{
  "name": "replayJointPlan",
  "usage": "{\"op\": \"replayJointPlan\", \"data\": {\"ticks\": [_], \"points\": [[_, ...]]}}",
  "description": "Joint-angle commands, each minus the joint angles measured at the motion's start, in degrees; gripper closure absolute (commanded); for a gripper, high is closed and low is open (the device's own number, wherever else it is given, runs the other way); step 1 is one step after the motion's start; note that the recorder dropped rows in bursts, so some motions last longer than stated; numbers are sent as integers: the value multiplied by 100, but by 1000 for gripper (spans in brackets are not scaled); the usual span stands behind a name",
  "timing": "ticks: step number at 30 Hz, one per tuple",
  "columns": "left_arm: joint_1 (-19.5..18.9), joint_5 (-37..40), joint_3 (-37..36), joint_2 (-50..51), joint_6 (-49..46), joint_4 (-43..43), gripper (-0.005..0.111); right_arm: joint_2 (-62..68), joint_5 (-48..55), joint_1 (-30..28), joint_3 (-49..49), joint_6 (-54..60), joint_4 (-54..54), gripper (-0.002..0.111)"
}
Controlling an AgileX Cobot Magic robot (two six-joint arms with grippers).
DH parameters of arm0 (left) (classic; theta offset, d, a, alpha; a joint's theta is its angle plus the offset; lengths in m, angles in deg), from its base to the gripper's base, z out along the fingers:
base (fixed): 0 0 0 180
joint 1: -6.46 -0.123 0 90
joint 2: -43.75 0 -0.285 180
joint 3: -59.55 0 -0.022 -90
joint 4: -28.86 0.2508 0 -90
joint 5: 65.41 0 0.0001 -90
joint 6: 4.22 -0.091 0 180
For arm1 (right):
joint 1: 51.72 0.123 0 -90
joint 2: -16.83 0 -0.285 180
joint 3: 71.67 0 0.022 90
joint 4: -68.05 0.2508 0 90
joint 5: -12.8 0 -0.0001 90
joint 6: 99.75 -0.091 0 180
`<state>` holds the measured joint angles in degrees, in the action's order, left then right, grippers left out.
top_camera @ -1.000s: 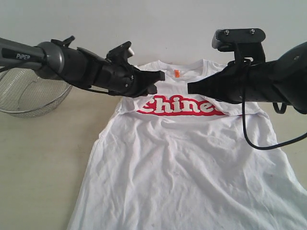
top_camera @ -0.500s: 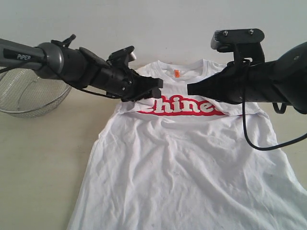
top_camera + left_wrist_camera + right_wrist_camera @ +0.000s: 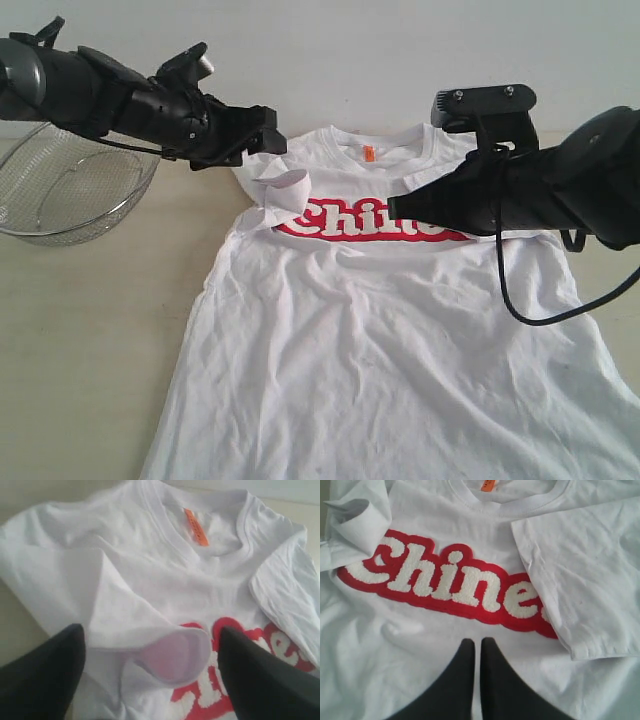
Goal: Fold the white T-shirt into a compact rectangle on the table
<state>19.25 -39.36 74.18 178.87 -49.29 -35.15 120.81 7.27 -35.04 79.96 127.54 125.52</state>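
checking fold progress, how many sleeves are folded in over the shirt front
2: one sleeve curled over the start of the lettering, the other sleeve flat across its end.

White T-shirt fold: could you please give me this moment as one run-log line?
white T-shirt: flat on table, body unfolded | left gripper: open above folded-in sleeve | right gripper: shut, empty, near red lettering

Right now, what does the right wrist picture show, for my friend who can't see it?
A white T-shirt with red-and-white lettering fills the view, one sleeve folded over the word's end. The right gripper, shut, points toward the lettering; an orange neck tag sits at the collar.
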Motion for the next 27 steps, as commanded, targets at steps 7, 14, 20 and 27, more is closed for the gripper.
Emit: {"op": "replayJointPlan", "data": {"ticks": [7, 14, 20, 27], "points": [[-120, -312, 22, 223, 390, 48, 38, 36, -52, -19, -19, 37, -36, 108], [-14, -281, 53, 382, 595, 48, 38, 36, -105, -19, -19, 55, -36, 108], [57, -157, 86, 521, 569, -275, 38, 36, -144, -19, -19, 55, -36, 108], [219, -228, 175, 539, 558, -429, 47, 36, -156, -19, -19, 55, -36, 108]]}}
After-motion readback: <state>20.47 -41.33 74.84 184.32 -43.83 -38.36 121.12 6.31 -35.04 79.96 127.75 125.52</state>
